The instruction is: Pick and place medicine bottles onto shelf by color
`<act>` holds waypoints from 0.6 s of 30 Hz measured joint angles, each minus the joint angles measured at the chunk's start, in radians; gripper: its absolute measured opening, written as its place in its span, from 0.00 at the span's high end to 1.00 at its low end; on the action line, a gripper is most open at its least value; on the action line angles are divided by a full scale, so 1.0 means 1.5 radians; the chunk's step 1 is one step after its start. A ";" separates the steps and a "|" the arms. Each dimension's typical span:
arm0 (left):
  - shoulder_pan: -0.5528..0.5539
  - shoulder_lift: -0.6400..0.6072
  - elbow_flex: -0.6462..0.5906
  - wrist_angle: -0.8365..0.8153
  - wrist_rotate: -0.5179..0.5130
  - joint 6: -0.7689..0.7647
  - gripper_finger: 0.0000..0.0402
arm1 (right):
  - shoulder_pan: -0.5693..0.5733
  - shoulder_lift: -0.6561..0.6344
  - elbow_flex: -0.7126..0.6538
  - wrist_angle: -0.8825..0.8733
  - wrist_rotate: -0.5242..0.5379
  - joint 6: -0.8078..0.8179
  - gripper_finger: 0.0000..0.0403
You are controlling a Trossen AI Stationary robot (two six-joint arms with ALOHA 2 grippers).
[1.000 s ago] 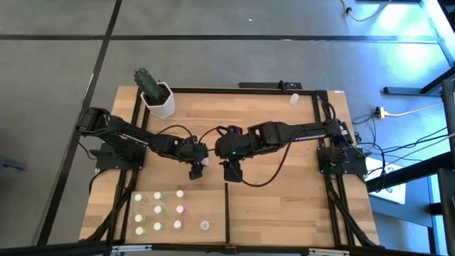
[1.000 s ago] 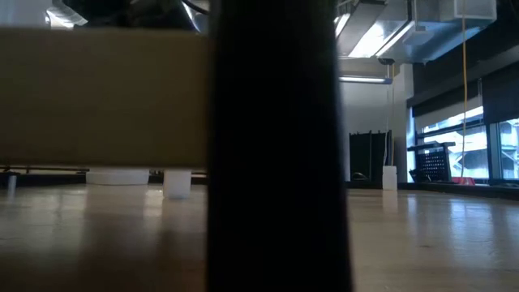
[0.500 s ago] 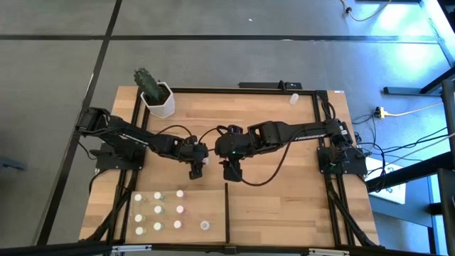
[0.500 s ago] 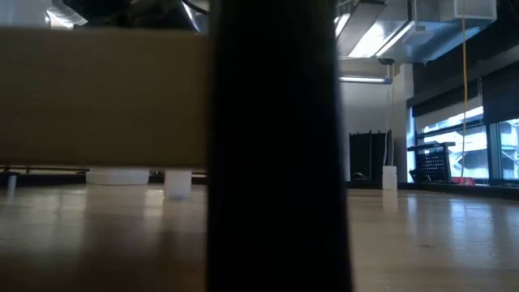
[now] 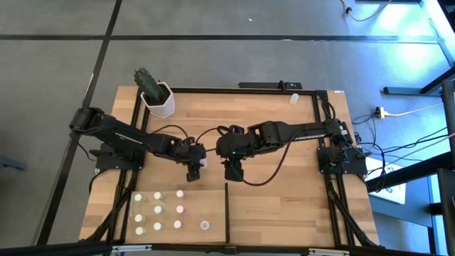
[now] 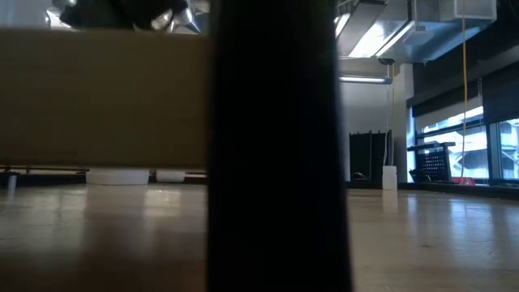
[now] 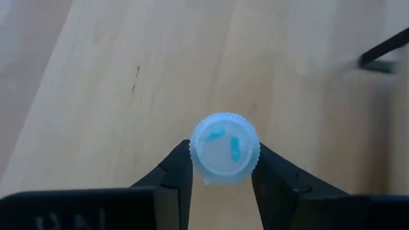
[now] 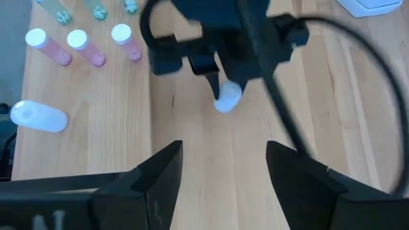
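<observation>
**Grip Risk at Table Centre**

Working on a pale wood-grain tabletop (image 5: 270,192), smooth, boxed in by a thin black frame. Clamping a small bottle (image 7: 225,147) by its round ribbed white cap, in the left gripper (image 7: 223,167), mid-table, just left of the right gripper (image 8: 223,167). Holding that right claw apart, empty, hovering close. Risking a slip: narrow dark fingers pinching a curved, hard plastic rim. Risking contact between the two neighbouring arms. Waiting on the near-left shelf (image 5: 142,186): upright capped bottles (image 5: 158,212), some pink, some green.
</observation>
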 joint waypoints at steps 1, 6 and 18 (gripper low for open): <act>-0.006 -0.010 0.009 -0.016 -0.001 -0.007 0.73 | 0.000 0.000 0.000 -0.001 0.000 -0.001 0.44; -0.054 -0.049 0.059 -0.074 -0.020 -0.010 0.73 | 0.000 0.000 0.000 -0.004 0.000 -0.013 0.44; -0.208 -0.054 0.206 -0.182 -0.132 -0.103 0.73 | 0.005 -0.004 0.000 -0.012 -0.057 -0.083 0.44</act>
